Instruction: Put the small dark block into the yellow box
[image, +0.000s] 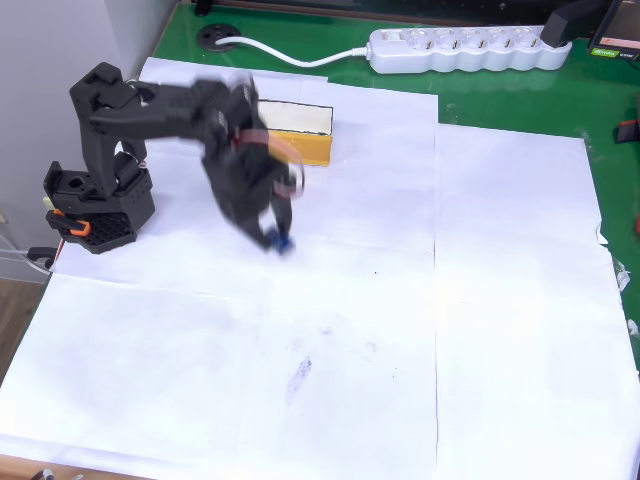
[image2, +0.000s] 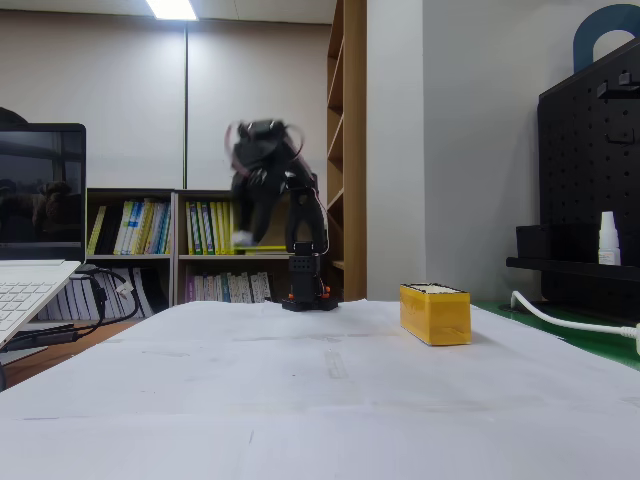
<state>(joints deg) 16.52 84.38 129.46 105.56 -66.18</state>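
Overhead view shows the gripper pointing down, and it is blurry; a small dark block with a bit of blue sits right at its tip; the fingers seem to pinch it, but the blur makes it hard to be sure; the block is over the white paper, toward the far left part of the table, and I cannot tell from above if it touches the paper.

Fixed view shows the gripper high up in the air, well above the table; a small pale bit shows at its tip, too blurry to name; the black arm bends over the top, and its base stands at the far end of the table.

The yellow box lies near the far edge of the paper, just beside the arm in the overhead view; its top is pale cream and its side is orange-yellow; part of it hides behind the arm; in the fixed view the yellow box sits on the paper to the right of the base, apart from it.

A white power strip lies along the far edge of the green table; its white cable runs left to a round hole; a laptop stands at the left edge in the fixed view.
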